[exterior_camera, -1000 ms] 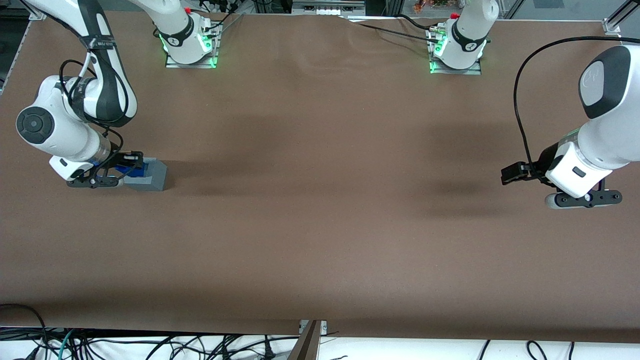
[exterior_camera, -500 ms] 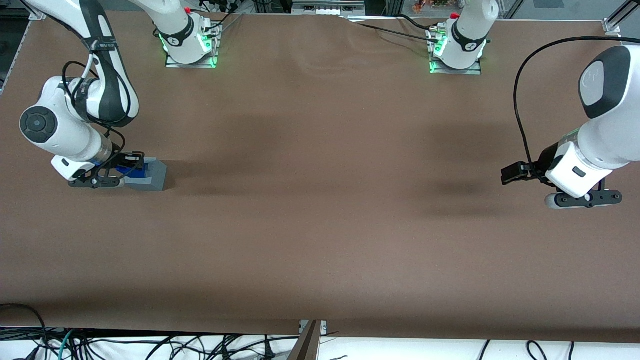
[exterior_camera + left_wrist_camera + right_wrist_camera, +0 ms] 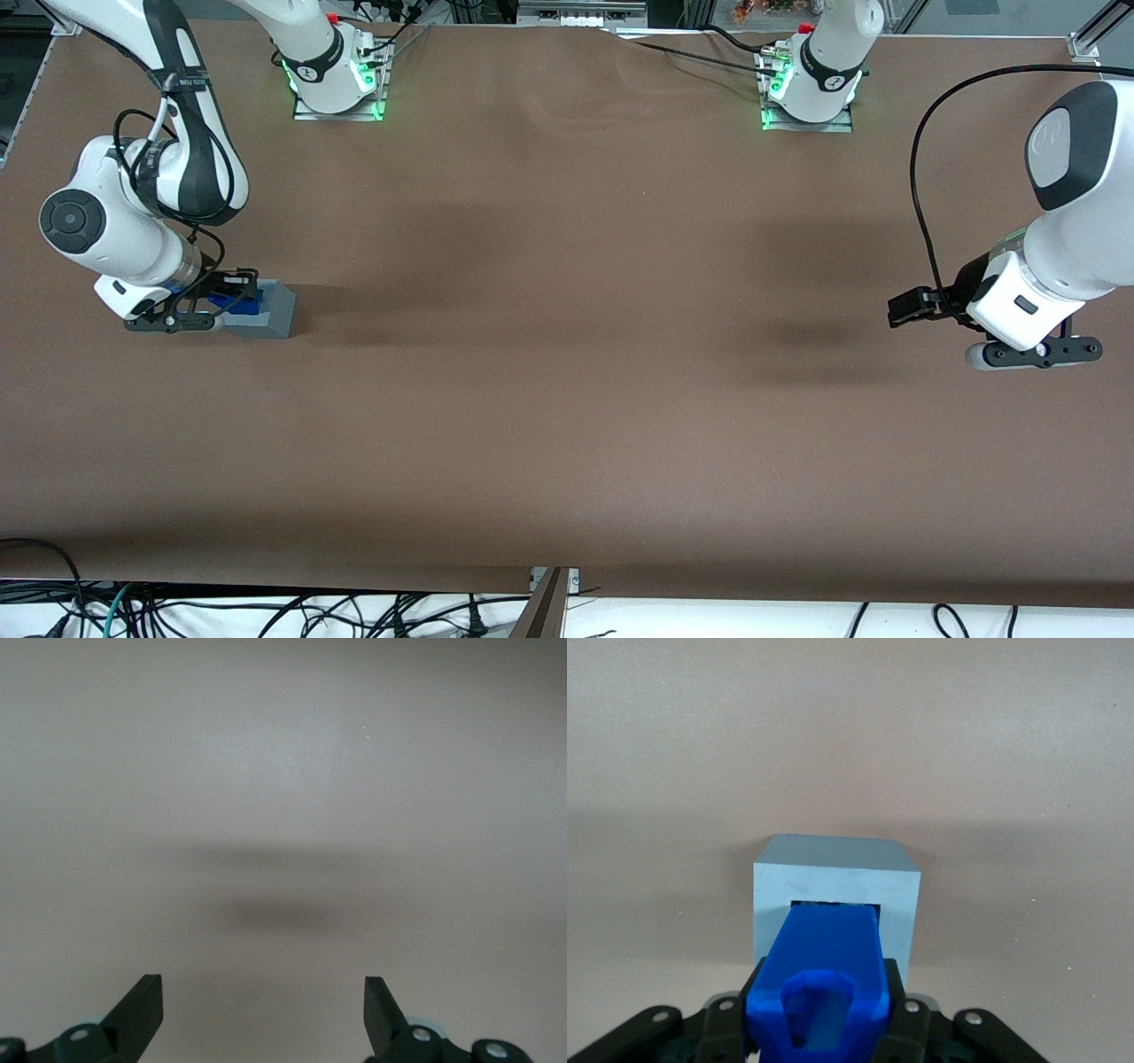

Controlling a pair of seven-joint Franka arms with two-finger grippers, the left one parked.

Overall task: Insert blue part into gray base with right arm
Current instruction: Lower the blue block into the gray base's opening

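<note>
Gripping the blue part (no readable markings), the pincer hovers above the gray base.

The gripper holds the blue part entering the gray base (at the working arm's table end).

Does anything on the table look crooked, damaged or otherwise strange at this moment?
Nothing stands out. The small bright-blue plastic part, held in the right arm's black gripper, enters the square recess of the matte gray base block, which sits flat and intact on the brown table.
</note>
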